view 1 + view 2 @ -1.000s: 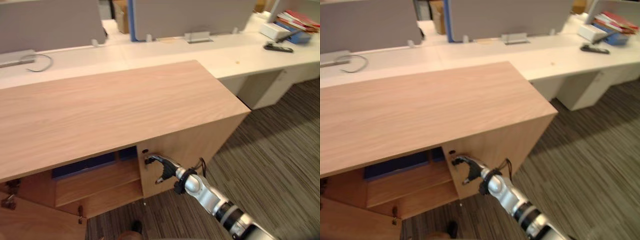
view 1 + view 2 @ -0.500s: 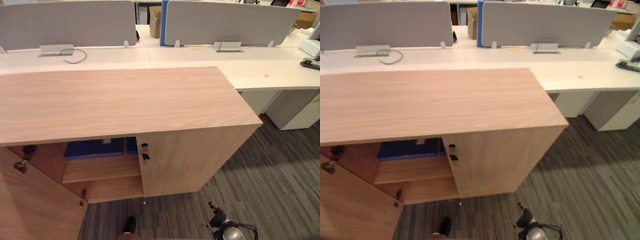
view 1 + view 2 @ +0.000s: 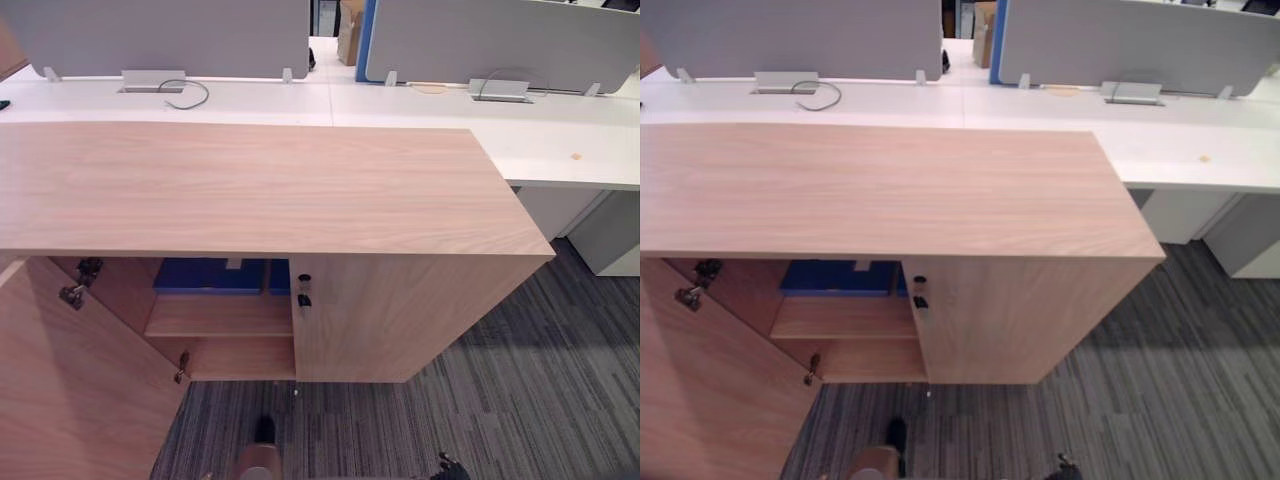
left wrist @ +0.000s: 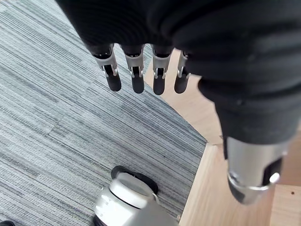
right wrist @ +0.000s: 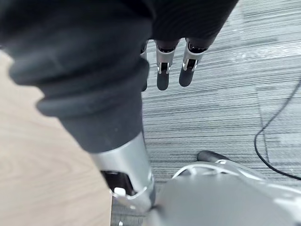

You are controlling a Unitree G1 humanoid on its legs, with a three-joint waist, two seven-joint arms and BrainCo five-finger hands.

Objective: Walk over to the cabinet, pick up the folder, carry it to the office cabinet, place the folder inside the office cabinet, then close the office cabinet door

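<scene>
Folder (image 3: 210, 275) lies in open cabinet (image 3: 260, 190); left hand (image 4: 137, 80) and right hand (image 5: 162, 70) hang straight-fingered.

The scene is lit brightly and evenly from overhead. The white desks (image 3: 560, 150) are rendered pale, with little surface detail, and a faint sheen is spread across the cabinet top (image 3: 250, 185). The open compartment (image 3: 225, 330) beneath it is left in shade, so the blue folder (image 3: 210, 275) inside is dimmed. A soft-edged shadow is cast on the carpet (image 3: 560, 330) at the cabinet's right side. In the wrist views the carpet is unevenly lit.
</scene>
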